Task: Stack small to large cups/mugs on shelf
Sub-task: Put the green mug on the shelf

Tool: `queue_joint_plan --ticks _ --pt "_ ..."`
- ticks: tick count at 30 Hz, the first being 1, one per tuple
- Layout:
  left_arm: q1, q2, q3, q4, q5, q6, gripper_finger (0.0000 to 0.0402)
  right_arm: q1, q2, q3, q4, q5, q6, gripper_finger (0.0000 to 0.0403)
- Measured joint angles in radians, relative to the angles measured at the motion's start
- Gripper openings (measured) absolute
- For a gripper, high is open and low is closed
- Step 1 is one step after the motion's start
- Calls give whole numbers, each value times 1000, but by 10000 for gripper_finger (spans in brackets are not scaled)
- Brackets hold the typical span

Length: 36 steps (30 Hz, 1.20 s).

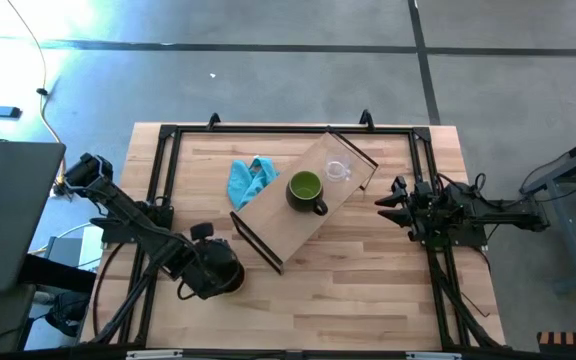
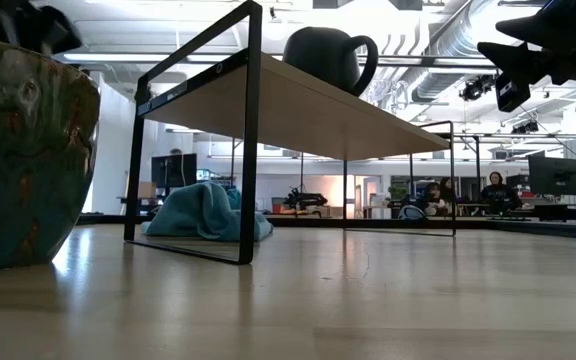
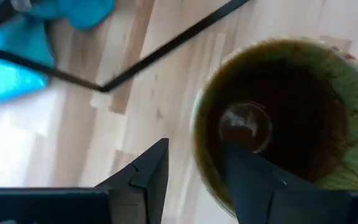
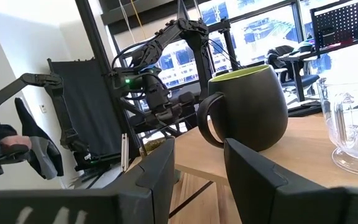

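Observation:
The brown mug stands upright on the tabletop near the left front, large in the low view. My left gripper hangs over it, open, one finger inside the rim and one outside; I see no plain touch. The pale shelf stands slantwise in mid-table on its black end frames. On it stand the green mug and the clear glass cup. My right gripper hovers open off the shelf's right end, facing the green mug's handle and the glass cup.
A blue cloth lies crumpled on the table behind the shelf's left part, partly under it. Black rails run along the table's edges. Bare wood lies in front of the shelf. People sit far off in the room.

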Motion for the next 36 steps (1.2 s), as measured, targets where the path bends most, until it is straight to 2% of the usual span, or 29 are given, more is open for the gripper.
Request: queue_joint_plan --ticks 6,11,21,24,28,36 --pt "92 0 0 49 7 224 138 0 0 0 0 0 3 131" --pt "168 0 0 130 99 404 138 0 0 0 0 0 26 131" --pt "214 2 1 137 247 590 138 0 0 0 -5 -15 25 131" --pt "212 2 0 137 249 591 135 0 0 0 -16 -15 21 131" --pt "212 2 1 137 255 518 118 0 0 0 -16 -15 12 131" --pt "212 2 1 121 256 320 38 0 0 0 -16 -14 0 131"
